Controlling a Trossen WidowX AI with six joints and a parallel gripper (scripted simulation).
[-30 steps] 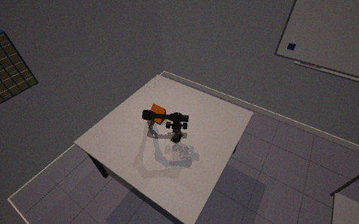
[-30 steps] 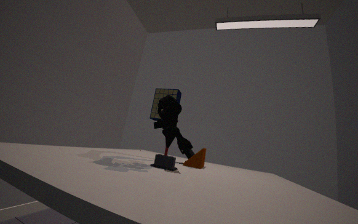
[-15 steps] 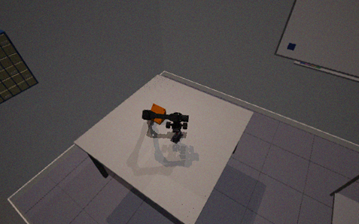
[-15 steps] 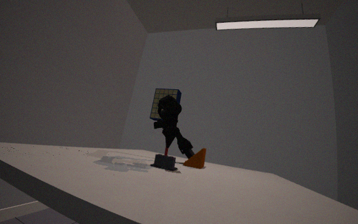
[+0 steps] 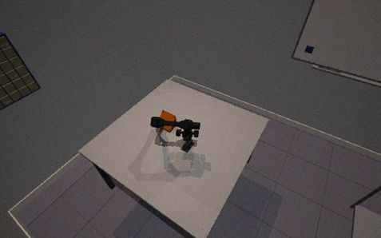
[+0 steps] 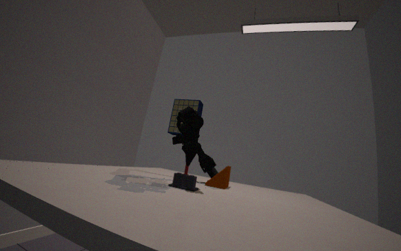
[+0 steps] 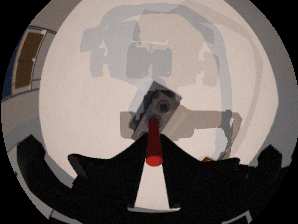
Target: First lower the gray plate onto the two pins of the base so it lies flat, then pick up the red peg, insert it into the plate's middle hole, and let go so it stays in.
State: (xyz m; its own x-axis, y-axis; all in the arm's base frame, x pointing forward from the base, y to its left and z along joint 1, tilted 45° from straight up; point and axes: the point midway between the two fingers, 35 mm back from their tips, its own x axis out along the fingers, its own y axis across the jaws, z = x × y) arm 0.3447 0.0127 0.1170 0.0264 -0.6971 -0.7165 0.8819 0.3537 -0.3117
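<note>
The red peg (image 6: 186, 170) (image 7: 154, 150) stands nearly upright between the fingertips of my gripper (image 6: 187, 165) (image 7: 153, 136), which is shut on it. The peg's lower end is at the middle of the gray plate (image 7: 168, 116), over or in the middle hole; how deep it reaches cannot be told. The plate appears to lie flat on the dark base (image 6: 182, 187). One end hole of the plate shows in the wrist view with a round pin end in it. The other end is partly hidden by the fingers.
An orange wedge-like block (image 5: 168, 116) (image 6: 222, 179) (image 7: 208, 160) stands on the table (image 5: 177, 200) (image 6: 275, 210) near the arm's base, partly beneath the arm in the top view. Shadows of the arm fall across the table around the base.
</note>
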